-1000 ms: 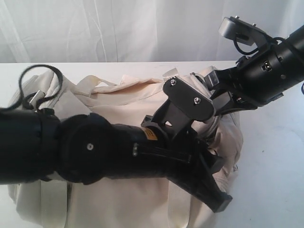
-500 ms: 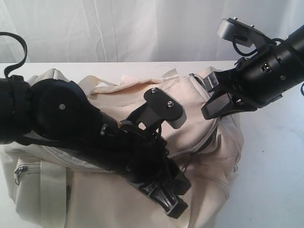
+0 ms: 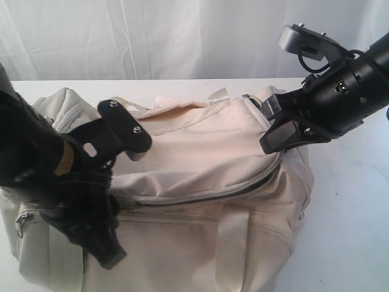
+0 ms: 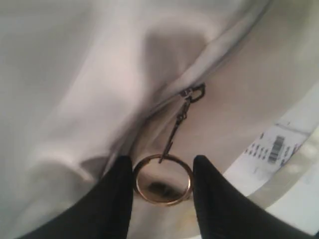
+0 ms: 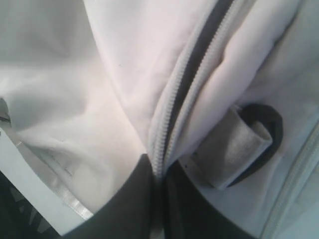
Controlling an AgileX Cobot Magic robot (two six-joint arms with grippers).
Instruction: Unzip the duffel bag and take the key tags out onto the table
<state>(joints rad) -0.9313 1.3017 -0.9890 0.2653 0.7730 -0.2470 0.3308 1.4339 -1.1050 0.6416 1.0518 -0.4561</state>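
Two end effectors work large cream fabric duffel bag on white counter: left end effector pinches brass ring pull of grey zipper; right end effector clamps bag edge. Step: unzipping. Key tags unseen, prob. inside. Next: finish zip run, reach in.

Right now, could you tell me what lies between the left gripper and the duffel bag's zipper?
In the left wrist view, a brass-coloured ring sits between the left gripper's fingers, and a thin metal pull links it to the duffel bag's zipper.

Cream duffel bag on white table
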